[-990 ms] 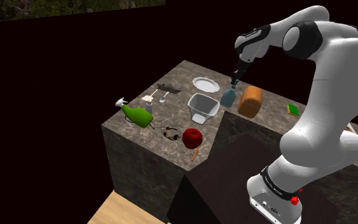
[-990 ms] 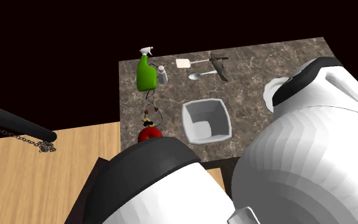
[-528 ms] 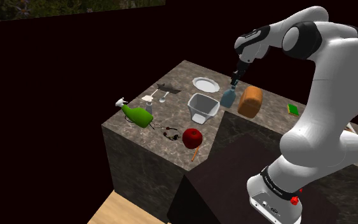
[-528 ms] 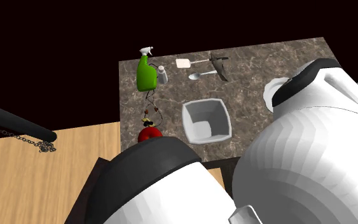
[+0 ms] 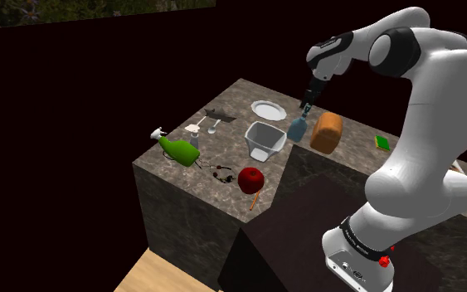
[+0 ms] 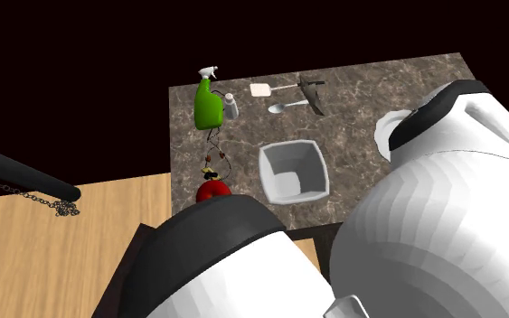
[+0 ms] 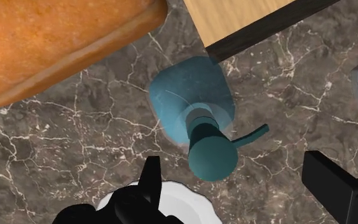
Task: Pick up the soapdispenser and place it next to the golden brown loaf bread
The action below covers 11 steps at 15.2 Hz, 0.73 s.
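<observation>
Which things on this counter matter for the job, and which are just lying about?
For the job: teal soap dispenser, golden-brown loaf.
Lying about: green spray bottle, white square bowl, white plate, red apple, spoon.

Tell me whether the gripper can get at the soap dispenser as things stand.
Probably yes. The gripper hangs right above the teal soap dispenser, fingers open either side of its pump head, not touching. The bread loaf lies beside it, off the fingers' path.
</observation>
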Each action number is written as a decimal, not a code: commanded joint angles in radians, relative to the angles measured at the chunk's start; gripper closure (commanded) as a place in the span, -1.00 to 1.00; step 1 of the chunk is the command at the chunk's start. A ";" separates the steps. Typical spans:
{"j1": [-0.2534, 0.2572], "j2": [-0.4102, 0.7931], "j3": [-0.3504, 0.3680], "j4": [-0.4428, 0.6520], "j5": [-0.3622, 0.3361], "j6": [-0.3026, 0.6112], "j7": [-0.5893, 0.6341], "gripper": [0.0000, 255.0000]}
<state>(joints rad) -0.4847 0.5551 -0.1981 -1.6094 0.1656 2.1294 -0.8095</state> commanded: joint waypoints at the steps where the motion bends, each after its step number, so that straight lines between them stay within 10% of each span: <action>1: 0.001 -0.025 -0.004 0.014 -0.006 -0.038 0.004 -1.00; 11: 0.002 -0.048 -0.008 0.040 -0.013 -0.087 0.009 -1.00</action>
